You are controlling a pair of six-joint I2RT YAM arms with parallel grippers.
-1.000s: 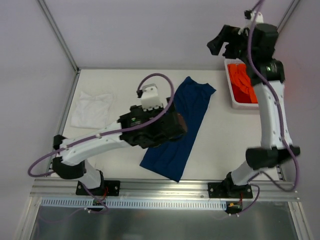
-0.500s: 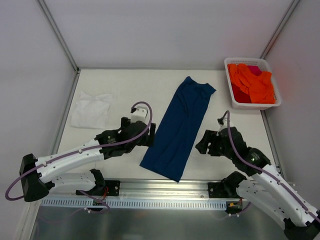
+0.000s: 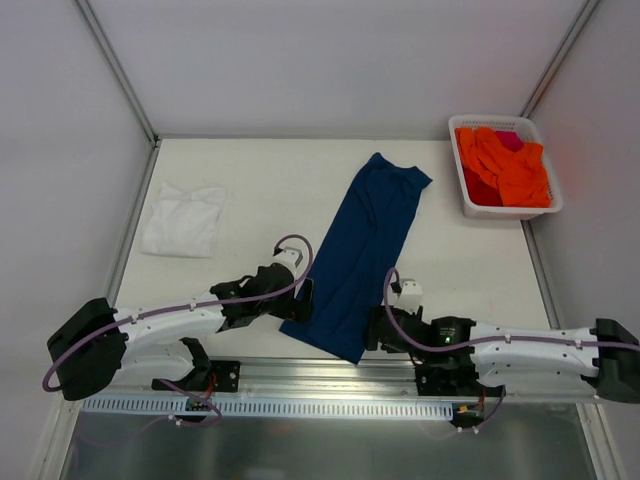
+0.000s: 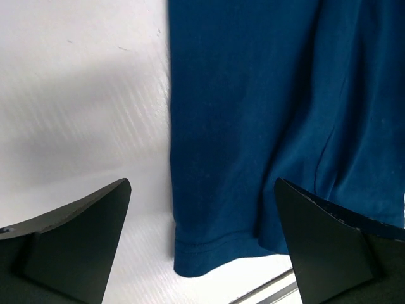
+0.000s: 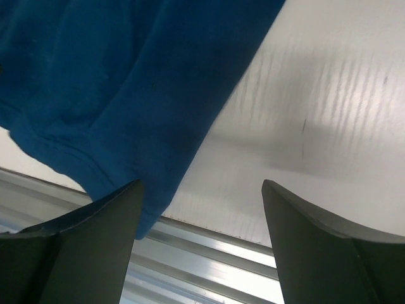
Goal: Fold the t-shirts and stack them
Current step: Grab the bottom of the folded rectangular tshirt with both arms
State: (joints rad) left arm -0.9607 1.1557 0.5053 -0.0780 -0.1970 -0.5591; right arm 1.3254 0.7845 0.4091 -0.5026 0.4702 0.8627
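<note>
at the far left of the table [image 3: 260, 180], the white t-shirt [image 3: 183, 220] lies folded in a slightly rumpled square, well apart from both my arms. moving right, my left claw [image 3: 303, 297] sits low at the near left corner of the navy t-shirt [image 3: 365, 240]. its jaws are spread wide and hold nothing. my wrist view shows the hem corner lying loose in the gap, unpinched. the navy one is laid out as a long narrow strip, slanting from the far middle of the table down to the near edge, and i see no print on it. on its other side my right claw [image 3: 370, 330] is low beside the near right corner, jaws apart and empty too. the hem lies just by one finger, and the metal rail [image 5: 209, 253] is close below. further right, at the far corner, a white basket [image 3: 500, 212] holds orange cloth [image 3: 500, 165], out of my way.

i judge the next move is to pinch both near corners and carry them up the strip. three things could go wrong:

- the cloth is doubled, so a shallow bite may take only the top layer and let the fold fall open.
- the corner lies so near the rail that a finger may catch metal instead of sliding under cotton.
- if my two claws rise unevenly, the strip may twist or drag askew.
</note>
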